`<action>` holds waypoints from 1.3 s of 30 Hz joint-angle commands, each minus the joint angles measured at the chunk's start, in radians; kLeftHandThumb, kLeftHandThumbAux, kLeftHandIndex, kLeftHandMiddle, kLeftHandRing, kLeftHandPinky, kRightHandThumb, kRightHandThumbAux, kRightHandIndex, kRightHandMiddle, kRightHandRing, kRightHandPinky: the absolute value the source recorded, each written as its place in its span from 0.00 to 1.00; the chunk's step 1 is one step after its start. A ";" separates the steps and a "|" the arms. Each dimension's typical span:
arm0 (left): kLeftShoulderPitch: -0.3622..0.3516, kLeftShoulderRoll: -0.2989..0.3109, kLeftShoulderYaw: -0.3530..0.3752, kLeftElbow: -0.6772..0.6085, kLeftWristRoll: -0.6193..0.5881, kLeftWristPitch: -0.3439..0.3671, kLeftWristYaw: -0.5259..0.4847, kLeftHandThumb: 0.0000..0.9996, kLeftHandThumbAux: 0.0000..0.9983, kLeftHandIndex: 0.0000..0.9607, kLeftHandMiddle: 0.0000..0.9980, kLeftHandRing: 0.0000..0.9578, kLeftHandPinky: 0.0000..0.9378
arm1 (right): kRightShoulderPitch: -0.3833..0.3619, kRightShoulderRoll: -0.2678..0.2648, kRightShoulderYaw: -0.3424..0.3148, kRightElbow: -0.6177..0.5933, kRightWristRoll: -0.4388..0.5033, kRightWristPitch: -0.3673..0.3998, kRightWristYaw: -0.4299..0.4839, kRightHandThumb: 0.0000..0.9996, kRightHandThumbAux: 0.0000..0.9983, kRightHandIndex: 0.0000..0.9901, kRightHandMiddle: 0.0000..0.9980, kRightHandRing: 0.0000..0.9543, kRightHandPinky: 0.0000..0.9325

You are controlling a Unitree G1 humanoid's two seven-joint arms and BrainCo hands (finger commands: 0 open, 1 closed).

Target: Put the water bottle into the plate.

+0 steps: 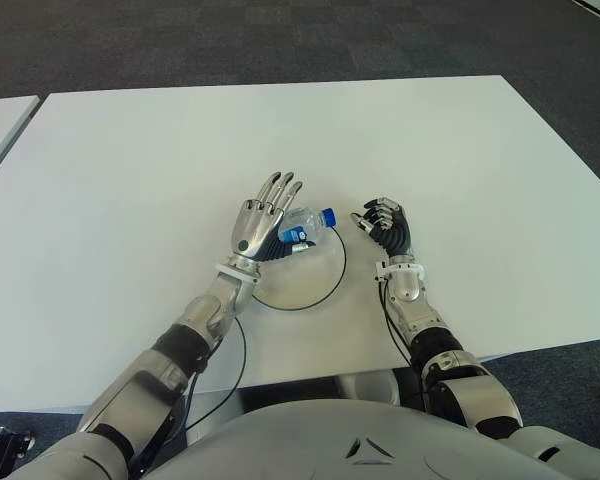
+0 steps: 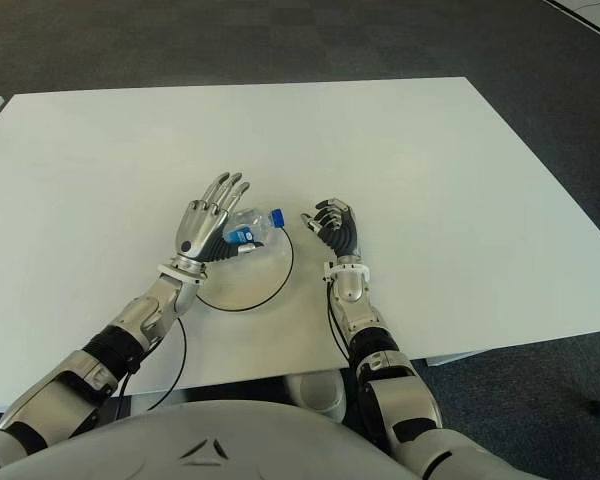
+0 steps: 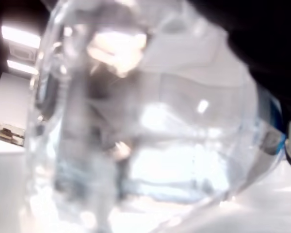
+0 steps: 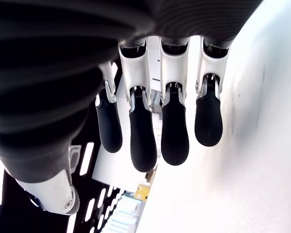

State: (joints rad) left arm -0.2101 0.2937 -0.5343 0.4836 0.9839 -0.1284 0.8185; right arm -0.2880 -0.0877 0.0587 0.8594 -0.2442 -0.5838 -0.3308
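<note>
Clearly we judge water bottle light, thin-walled clear plastic, smooth, likely slippery; best hold around mid-body near blue label. Left hand has it against palm over plate, thumb under, fingers extended loosely past it, cap poking out toward right hand. Right hand beside plate, fingers curled, holding nothing.

Bottle: small clear plastic water bottle w/ blue cap and blue label, lying tilted on its side, cap pointing to robot's right, sitting over far edge of plate.
Plate: flat white round plate w/ thin dark rim, lying on white table.
</note>
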 commanded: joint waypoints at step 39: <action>0.047 -0.014 -0.009 -0.035 0.066 0.085 0.267 0.11 0.31 0.00 0.00 0.00 0.00 | 0.008 0.005 -0.004 0.007 0.011 0.007 0.010 0.71 0.73 0.44 0.60 0.65 0.68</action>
State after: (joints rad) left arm -0.1715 0.2718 -0.5392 0.4334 1.0497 -0.0131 1.0475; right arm -0.2885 -0.0853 0.0585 0.8596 -0.2409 -0.5842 -0.3284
